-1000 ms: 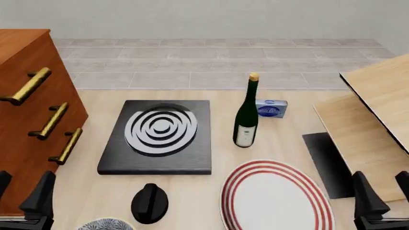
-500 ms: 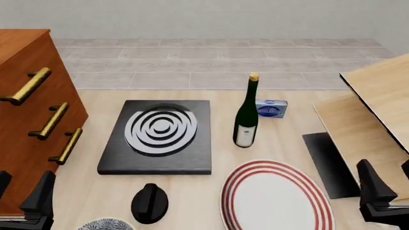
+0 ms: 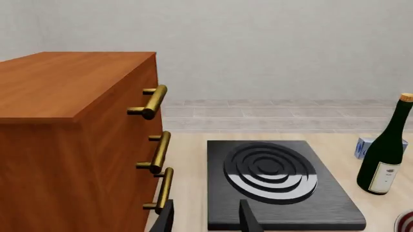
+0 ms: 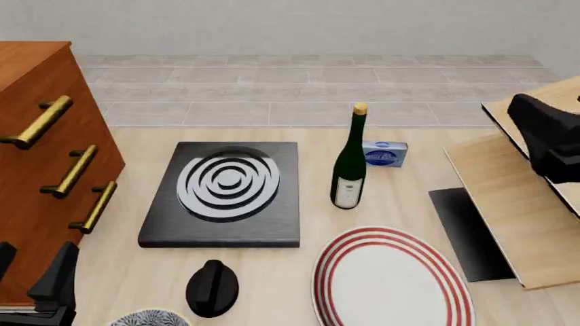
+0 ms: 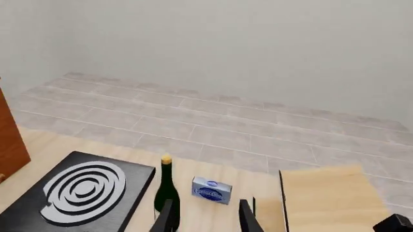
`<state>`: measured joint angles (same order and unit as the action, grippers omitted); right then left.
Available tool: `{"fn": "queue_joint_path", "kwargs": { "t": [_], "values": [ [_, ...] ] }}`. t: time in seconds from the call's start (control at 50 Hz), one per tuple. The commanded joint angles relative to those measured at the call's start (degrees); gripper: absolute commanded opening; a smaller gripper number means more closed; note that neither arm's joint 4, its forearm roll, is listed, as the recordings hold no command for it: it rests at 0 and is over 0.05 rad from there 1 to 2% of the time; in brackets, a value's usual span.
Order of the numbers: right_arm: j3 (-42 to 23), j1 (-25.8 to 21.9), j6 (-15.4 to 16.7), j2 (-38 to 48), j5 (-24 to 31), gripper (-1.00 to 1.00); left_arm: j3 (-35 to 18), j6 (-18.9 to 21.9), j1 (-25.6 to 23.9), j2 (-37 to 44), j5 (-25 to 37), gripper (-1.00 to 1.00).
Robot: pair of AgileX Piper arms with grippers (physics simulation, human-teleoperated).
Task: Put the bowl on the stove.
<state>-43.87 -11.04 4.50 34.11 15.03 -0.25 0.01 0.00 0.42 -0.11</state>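
Observation:
The bowl (image 4: pixel 149 318), blue-and-white patterned, shows only as a sliver at the front edge of the front view, left of centre. The stove (image 4: pixel 272 227), a black slab with grey-white rings, lies mid-table; it also shows in the left wrist view (image 3: pixel 322 203) and the right wrist view (image 5: pixel 132 193). My left gripper (image 4: pixel 37 261) is open and empty at the front left, just left of the bowl; its fingers (image 3: pixel 248 218) point toward the stove. My right gripper (image 4: pixel 547 119) is open and empty, raised high at the far right, and it also shows in the right wrist view (image 5: pixel 206 218).
A wooden drawer cabinet (image 4: pixel 37 170) stands at the left. A black knob (image 4: pixel 212 286) lies in front of the stove. A red-ringed plate (image 4: pixel 444 272), a wine bottle (image 4: pixel 349 166), a blue box (image 4: pixel 384 154), wooden boards (image 4: pixel 512 204) and a black mat (image 4: pixel 462 231) fill the right.
My right gripper has risen from the front right corner to high up at the far right. The left gripper and all objects have not moved.

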Motion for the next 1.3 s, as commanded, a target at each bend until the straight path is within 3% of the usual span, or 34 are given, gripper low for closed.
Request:
{"fn": "queue_joint_path", "kwargs": {
  "t": [0.02,0.1,0.16,0.4,0.46,0.5,0.8,0.84,1.3],
  "values": [
    [-15.13,-9.77,-3.67,13.53,6.13,1.0,0.0,0.0,0.0,0.0,0.0,1.0],
    [-17.94,-13.23,-3.39,17.27,7.14,1.0,0.0,-0.01,0.01,0.0,0.0,1.0],
    [-20.07,-15.89,-5.65,20.23,8.35,1.0,0.0,0.0,0.0,-0.01,0.0,1.0],
    [-23.14,-23.92,-8.74,28.36,8.81,1.0,0.0,0.0,0.0,0.0,0.0,1.0],
    [-23.2,-23.97,-6.71,30.2,8.96,1.0,0.0,0.0,0.0,0.0,0.0,1.0],
    [-22.96,-25.48,-8.41,30.91,7.97,1.0,0.0,0.0,0.0,0.0,0.0,1.0],
    [-24.12,-30.65,-10.58,36.97,6.84,1.0,0.0,0.0,0.01,0.0,0.0,1.0],
    [-24.37,-31.38,-12.04,38.15,6.68,1.0,0.0,0.0,0.0,0.0,0.0,1.0],
    [-25.33,-34.82,-14.94,47.82,1.8,1.0,0.0,0.0,0.0,0.0,0.0,1.0]
  ]
}}
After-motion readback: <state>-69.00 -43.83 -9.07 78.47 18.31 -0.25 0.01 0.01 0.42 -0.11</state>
